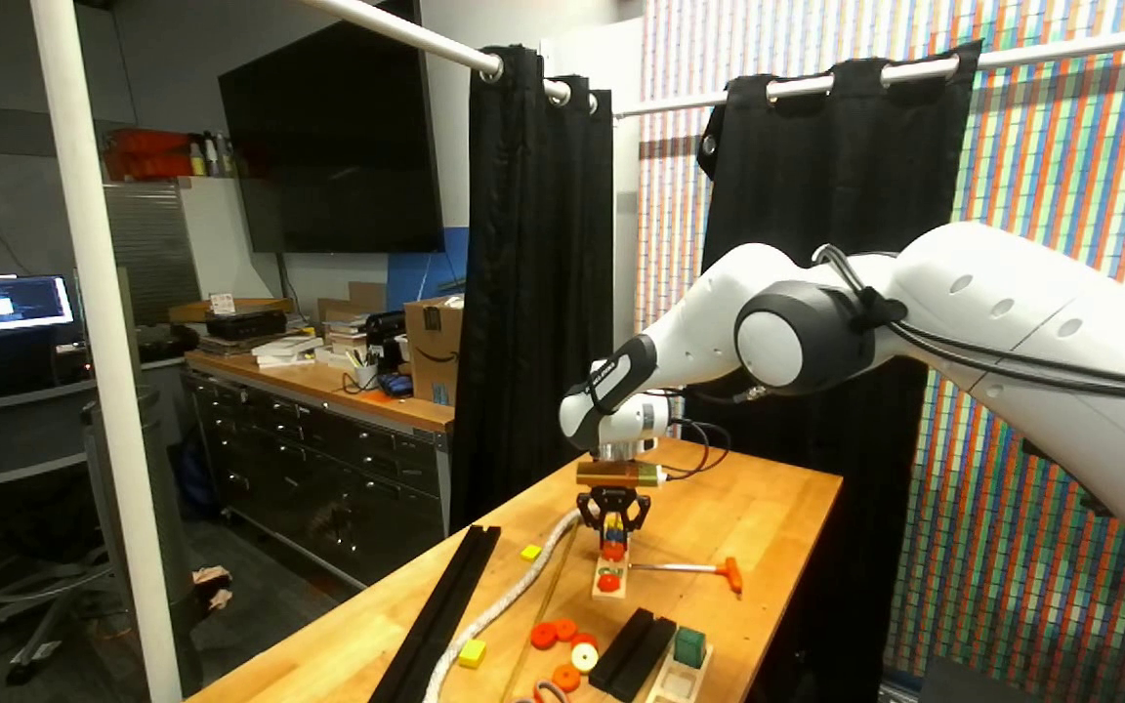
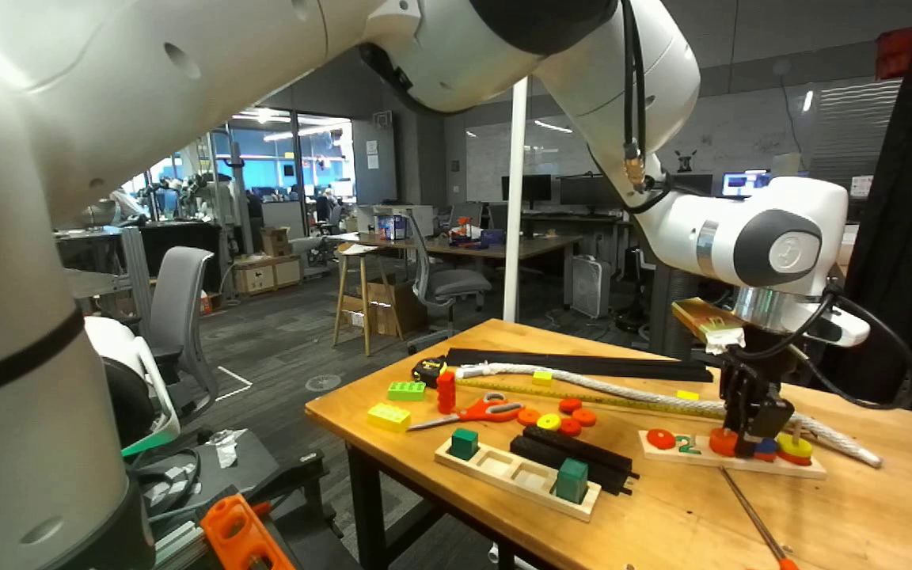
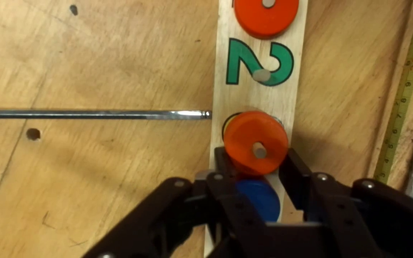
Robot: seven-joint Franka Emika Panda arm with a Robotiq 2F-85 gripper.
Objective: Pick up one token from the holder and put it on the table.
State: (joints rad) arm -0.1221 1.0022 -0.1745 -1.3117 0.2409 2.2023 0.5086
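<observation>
The holder is a narrow pale wooden strip with upright pegs and printed numbers, in both exterior views (image 1: 602, 594) (image 2: 697, 457) and the wrist view (image 3: 249, 98). It lies on the wooden table (image 1: 768, 508). The token, an orange disc (image 3: 244, 132), sits with the peg through its hole; it also shows in an exterior view (image 2: 722, 441). My gripper (image 3: 256, 161) points down with one finger at each side of this disc, apparently closed against it. Another orange disc (image 3: 281, 18) is on the end peg. A blue disc (image 3: 262, 200) is partly hidden by the left finger.
A screwdriver (image 3: 102, 114) lies with its tip by the holder. A rope (image 1: 523, 583) and tape measure (image 3: 403, 93) run alongside. Black blocks (image 2: 571, 455), a wooden tray (image 2: 495, 473) with green cubes, loose discs and scissors (image 2: 484, 409) are nearby.
</observation>
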